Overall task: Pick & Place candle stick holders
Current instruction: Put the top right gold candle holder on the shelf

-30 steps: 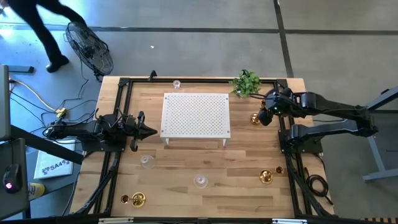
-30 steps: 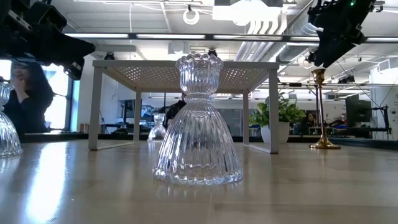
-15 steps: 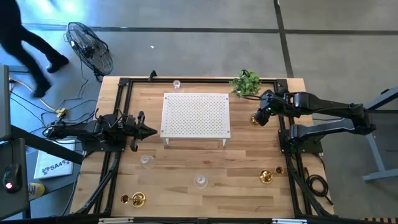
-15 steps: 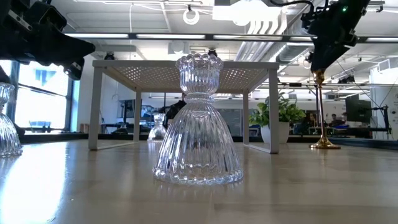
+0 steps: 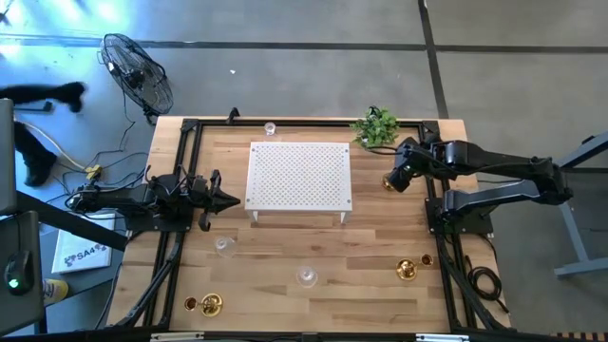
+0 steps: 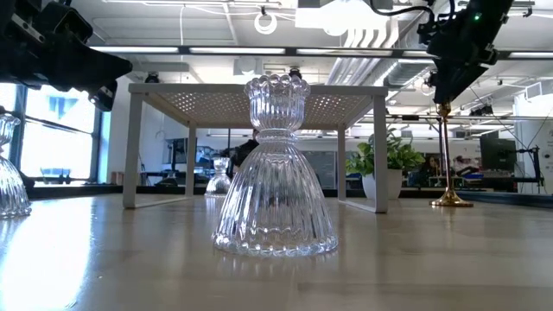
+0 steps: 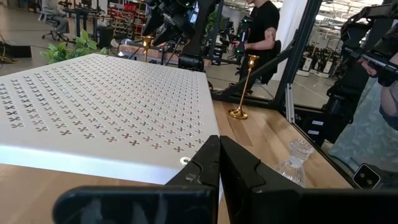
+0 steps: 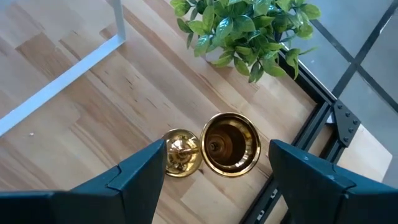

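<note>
My right pincer [image 8: 211, 163] is partly open, w/ nothing in it. It hangs straight over the tall shiny gold candlestick holder [image 8: 229, 144] w/ the round base; the cup of that holder sits between my two dark fingers [image 8: 140, 177] in the wrist view, not touching either. In the high view that gold holder [image 5: 389, 181] stands by the table's right side, just beside the small green leafy plant [image 5: 375, 126] and right of the white perforated platform [image 5: 298, 175].

My left pincer [image 5: 228, 199] is closed tight, empty, parked at the platform's left edge, above the wooden table [image 5: 380, 237].

Other holders: ribbed clear glass candle holder [image 6: 275, 168] front-centre, upright; another glass one [image 5: 224, 246] left of it; a third glass one [image 5: 270, 127] at the far edge; gold one [image 5: 408, 270] front right; gold one [image 5: 209, 305] front left.
</note>
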Motion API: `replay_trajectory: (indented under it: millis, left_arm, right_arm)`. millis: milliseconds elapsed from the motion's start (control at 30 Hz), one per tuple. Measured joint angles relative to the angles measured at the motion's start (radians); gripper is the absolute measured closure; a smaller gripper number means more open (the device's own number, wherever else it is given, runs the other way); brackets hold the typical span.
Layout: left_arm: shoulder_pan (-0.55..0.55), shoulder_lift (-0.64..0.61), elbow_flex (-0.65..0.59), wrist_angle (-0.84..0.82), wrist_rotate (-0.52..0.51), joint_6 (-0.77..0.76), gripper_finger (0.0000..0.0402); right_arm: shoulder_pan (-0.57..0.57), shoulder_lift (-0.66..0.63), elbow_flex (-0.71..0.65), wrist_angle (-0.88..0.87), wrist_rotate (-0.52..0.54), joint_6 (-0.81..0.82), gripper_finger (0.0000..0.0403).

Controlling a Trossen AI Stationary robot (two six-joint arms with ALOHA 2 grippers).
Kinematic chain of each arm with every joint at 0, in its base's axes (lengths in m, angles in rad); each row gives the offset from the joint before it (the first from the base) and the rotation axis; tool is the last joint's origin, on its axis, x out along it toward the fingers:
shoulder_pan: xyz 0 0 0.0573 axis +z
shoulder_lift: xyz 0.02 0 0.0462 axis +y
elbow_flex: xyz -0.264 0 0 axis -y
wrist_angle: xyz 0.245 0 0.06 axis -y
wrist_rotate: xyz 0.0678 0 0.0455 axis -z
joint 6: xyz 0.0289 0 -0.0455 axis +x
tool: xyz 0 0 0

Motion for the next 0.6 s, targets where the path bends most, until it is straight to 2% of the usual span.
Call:
replay_trajectory:
  millis: [600]
  left_arm:
    - [0.0, 0.0, 0.0, 0.0, 0.0, 0.0, 0.0401]
  right_arm:
    - [0.0, 0.0, 0.0, -0.001, 0.0, 0.019, 0.0128]
